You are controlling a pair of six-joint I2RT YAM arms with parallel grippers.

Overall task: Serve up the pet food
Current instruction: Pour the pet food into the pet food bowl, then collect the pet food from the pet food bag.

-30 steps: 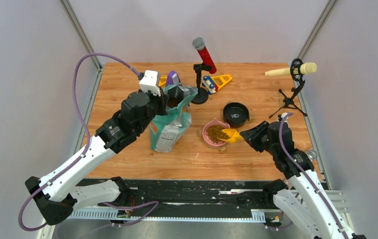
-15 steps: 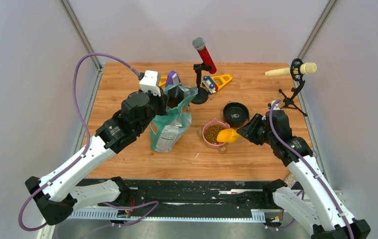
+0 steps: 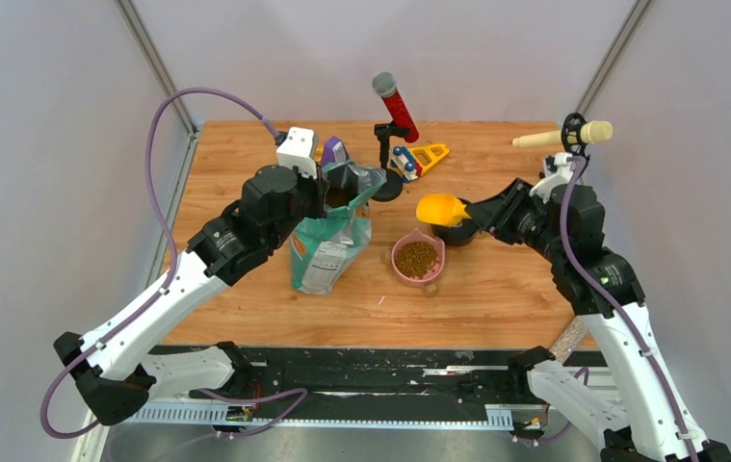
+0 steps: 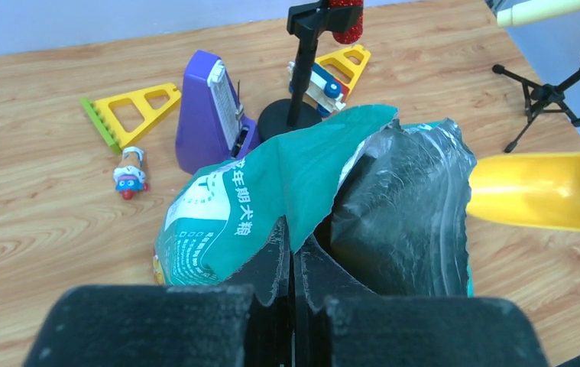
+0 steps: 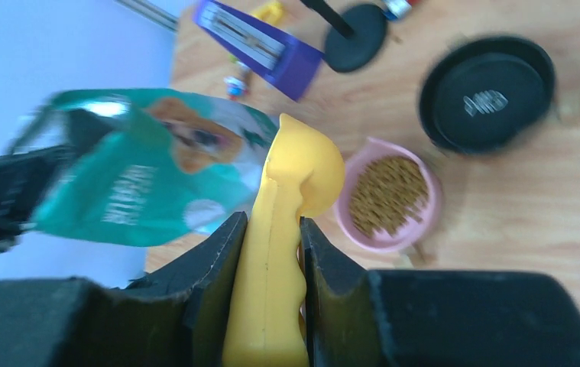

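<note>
The pet food (image 3: 418,258) fills the pink bowl (image 3: 402,270) at the table's middle; it also shows in the right wrist view (image 5: 387,193). The teal bag (image 3: 327,241) stands upright left of the bowl. My left gripper (image 3: 343,182) is shut on the bag's torn top edge (image 4: 325,164) and holds it open. My right gripper (image 3: 477,213) is shut on the handle of the yellow scoop (image 3: 440,209), held in the air above the black bowl (image 3: 459,231), between the two bowls and the bag. The scoop (image 5: 283,222) looks empty.
A red microphone on a black stand (image 3: 390,120), a purple metronome (image 3: 334,152) and yellow toy triangles (image 3: 426,156) stand behind the bag. A cream microphone on a tripod (image 3: 565,154) stands at the right edge. Small tan blocks lie by the pink bowl.
My right gripper has lifted the scoop up from the pink bowl and carried it back, to above the black bowl; the kibble it held now lies in the pink bowl. The left arm shifted slightly.
</note>
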